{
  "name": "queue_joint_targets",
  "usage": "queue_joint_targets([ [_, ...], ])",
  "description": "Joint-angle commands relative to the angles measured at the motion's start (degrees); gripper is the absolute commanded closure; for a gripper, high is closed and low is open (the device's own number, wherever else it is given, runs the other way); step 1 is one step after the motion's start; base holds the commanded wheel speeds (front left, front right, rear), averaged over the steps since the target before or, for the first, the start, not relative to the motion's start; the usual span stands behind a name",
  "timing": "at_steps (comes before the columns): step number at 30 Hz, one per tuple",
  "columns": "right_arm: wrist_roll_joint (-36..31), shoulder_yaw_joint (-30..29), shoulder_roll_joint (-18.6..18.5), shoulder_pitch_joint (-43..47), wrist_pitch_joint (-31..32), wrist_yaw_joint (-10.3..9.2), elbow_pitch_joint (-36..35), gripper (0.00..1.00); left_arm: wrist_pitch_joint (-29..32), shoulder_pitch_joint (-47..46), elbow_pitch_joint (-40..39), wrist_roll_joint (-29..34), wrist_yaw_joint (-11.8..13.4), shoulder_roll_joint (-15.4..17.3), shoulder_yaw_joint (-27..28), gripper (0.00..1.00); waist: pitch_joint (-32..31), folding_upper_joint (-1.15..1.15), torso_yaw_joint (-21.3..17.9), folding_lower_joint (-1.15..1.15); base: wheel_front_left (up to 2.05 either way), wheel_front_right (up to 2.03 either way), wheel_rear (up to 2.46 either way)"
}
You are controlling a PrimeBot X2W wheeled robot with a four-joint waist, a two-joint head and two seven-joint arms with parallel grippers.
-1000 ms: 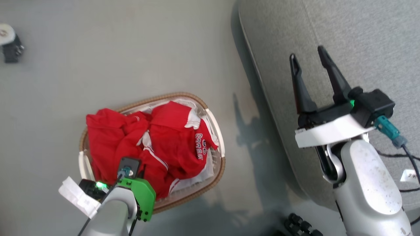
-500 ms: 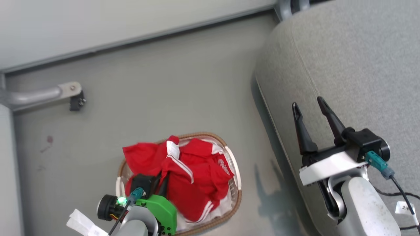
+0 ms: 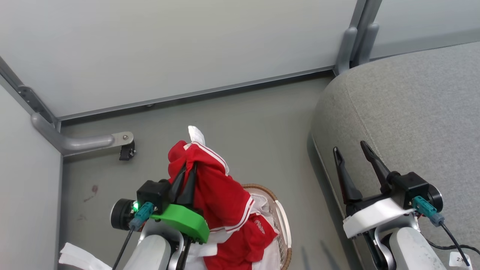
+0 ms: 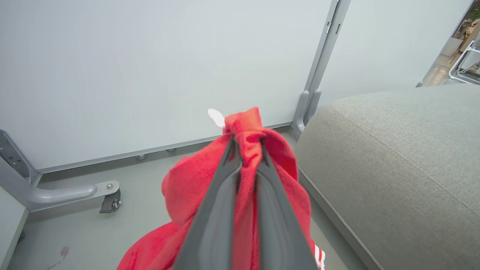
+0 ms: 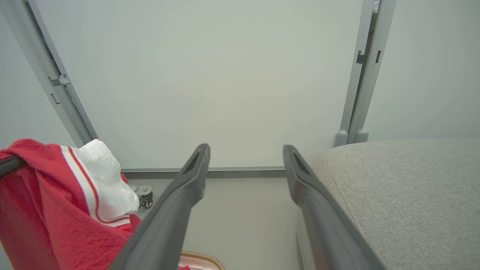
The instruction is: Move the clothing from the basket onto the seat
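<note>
Grey floor (image 3: 243, 123) by white partition (image 3: 187, 48): holds clothing (image 3: 215, 191) clenched in L gripper (image 3: 189, 167), high over basket (image 3: 281, 217) w/ more red cloth inside; shows R gripper (image 3: 348, 147) spread, empty; seat (image 3: 412, 112) bare, nothing delivered yet.

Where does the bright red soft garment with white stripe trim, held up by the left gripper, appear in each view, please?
Head view: lower centre, the red garment hanging from the shut left gripper.
Left wrist view: the garment sits bottom centre, pinched between that gripper's fingers.
Right wrist view: the garment is at lower left.
Shared landmark: the grey fabric seat cushion, on the right in every view.
</note>
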Motion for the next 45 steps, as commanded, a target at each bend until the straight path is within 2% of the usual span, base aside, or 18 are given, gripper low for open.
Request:
queue_joint_targets([
  [1, 0.23, 0.11, -0.22, 1.10, -0.12, -0.04, 0.24, 0.00, -0.06, 0.26, -1.53, -0.33, 0.01, 0.11, 0.34, 1.00, -2.13, 0.00, 1.19, 0.00, 0.00, 0.00, 0.00],
  [7, 0.15, 0.89, -0.22, 2.66, -0.12, -0.04, 0.89, 0.00, -0.07, -1.78, -8.54, -1.67, 0.10, 0.12, 0.79, 1.00, -3.68, 0.00, 1.47, 0.00, 0.00, 0.00, 0.00],
  [15, -0.11, 3.07, -0.47, 4.55, -0.12, -0.04, 2.27, 0.00, -0.06, -3.45, -12.20, -2.39, -0.03, 0.11, -0.03, 1.00, -4.83, 0.00, 2.40, 0.00, 0.00, 0.00, 0.00],
  [18, -0.01, 5.71, -1.10, 4.93, -0.12, -0.04, 3.07, 0.00, -0.06, -3.90, -12.34, -2.64, -0.08, 0.11, -0.78, 1.00, -4.98, 0.00, 3.13, 0.00, 0.00, 0.00, 0.00],
  [21, 1.02, 10.93, -2.21, 4.84, -0.12, -0.04, 4.38, 0.00, -0.06, -4.24, -12.37, -2.92, -0.03, 0.11, -1.44, 1.00, -4.98, 0.00, 3.93, 0.00, 0.00, 0.00, 0.00],
  [26, 2.86, 20.02, -3.95, 1.31, -0.12, -0.04, 4.76, 0.00, -0.06, -4.38, -12.11, -3.04, -0.01, 0.11, -2.38, 1.00, -4.77, 0.00, 5.00, 0.00, 0.00, 0.00, 0.00],
  [31, 3.09, 25.43, -4.16, -4.30, -0.12, -0.05, 5.04, 0.00, -0.06, -4.19, -11.70, -3.37, 0.10, 0.11, -2.98, 1.00, -4.51, 0.00, 5.69, 0.00, 0.00, 0.00, 0.00],
  [45, -3.89, 28.73, -0.39, -15.05, -0.12, -0.05, 19.42, 0.00, -0.07, -5.45, -11.45, -5.02, 0.63, 0.11, -8.36, 1.00, -4.33, 0.00, 8.30, 0.00, 0.00, 0.00, 0.00],
])
